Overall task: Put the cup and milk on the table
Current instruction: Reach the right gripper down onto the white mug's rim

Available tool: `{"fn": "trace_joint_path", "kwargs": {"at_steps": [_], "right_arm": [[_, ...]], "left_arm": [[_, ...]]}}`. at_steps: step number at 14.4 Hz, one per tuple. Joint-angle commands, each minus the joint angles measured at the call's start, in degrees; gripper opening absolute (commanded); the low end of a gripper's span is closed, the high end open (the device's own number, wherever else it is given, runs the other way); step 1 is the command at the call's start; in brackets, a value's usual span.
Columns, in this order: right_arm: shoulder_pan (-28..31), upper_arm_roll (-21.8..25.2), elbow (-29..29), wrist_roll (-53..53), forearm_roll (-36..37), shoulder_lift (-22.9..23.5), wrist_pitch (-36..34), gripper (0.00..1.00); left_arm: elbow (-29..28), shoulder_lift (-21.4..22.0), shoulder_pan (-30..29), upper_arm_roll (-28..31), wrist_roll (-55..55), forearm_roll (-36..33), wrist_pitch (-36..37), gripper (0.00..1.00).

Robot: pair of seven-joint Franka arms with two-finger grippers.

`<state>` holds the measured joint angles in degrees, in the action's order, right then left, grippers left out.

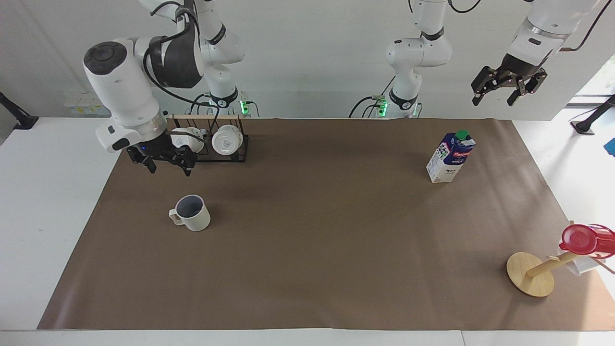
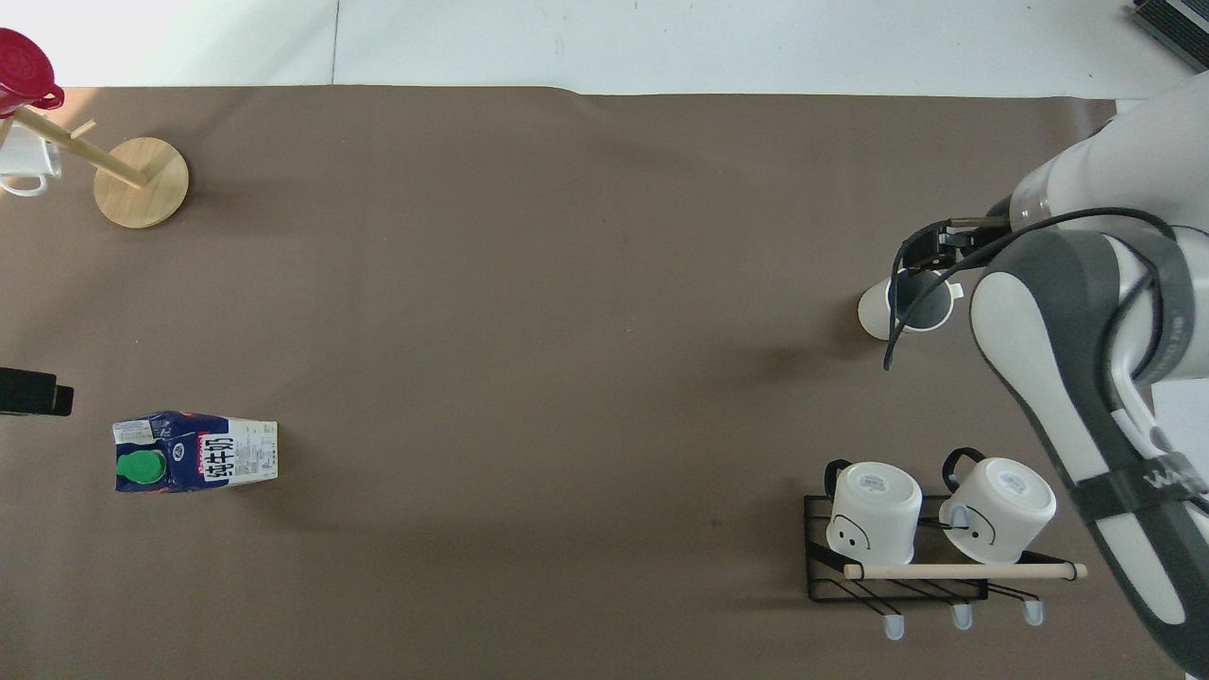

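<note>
Upright on the brown paper sheet point(image 1: 307, 250) stands the cream-white ribbed mug point(image 1: 190, 213), toward the right arm's end of the counter point(image 1: 48, 192), its grey-blue inside showing and its loop handle pointing toward that same end. Nothing touches it. Nearer to the robots than the mug sits a black wire rack point(image 1: 218, 146) with a wooden rail, and two white mugs point(image 2: 874, 510) with smiley faces hang on it with their printed bases turned away from the robots.

Above the paper, roughly over the ribbed mug, hangs the right tool point(image 1: 165, 166). Its fingers point down and stand apart with nothing between them. From the overhead view it covers part of the mug's rim, but the facing view shows it well clear of the mug and higher up.

Well apart from all this, toward the left arm's end of the counter, the milk carton point(image 1: 450, 156) stands upright on the paper, its green screw cap on top. The left tool point(image 1: 497, 91) hangs high in the air near that end of the counter, spread open and empty, and the left arm waits.

Farther from the robots than the carton, at the paper's corner, a wooden mug tree point(image 1: 531, 274) with a round base carries a glossy red cup point(image 1: 584, 239).
</note>
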<state>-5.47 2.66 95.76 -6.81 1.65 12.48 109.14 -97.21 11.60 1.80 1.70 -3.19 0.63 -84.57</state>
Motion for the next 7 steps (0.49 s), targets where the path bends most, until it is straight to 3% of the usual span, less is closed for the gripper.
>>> {"fn": "trace_joint_path", "kwargs": {"at_steps": [1,4,7], "right_arm": [[-0.2,-0.2,3.9,1.5,0.5,-0.3,3.4,1.0],[-1.0,-0.1,9.2,1.7,0.5,-0.7,7.8,1.0],[-1.1,-0.1,10.1,2.9,0.5,-0.3,8.1,1.0]], "left_arm": [[-1.9,1.8,-0.8,-0.2,-0.8,-0.4,0.3,1.0],[-6.4,4.8,-0.8,-0.2,-0.8,-0.4,-1.6,1.0],[-8.7,6.3,-0.7,-0.2,-0.8,-0.5,-3.1,1.0]]}}
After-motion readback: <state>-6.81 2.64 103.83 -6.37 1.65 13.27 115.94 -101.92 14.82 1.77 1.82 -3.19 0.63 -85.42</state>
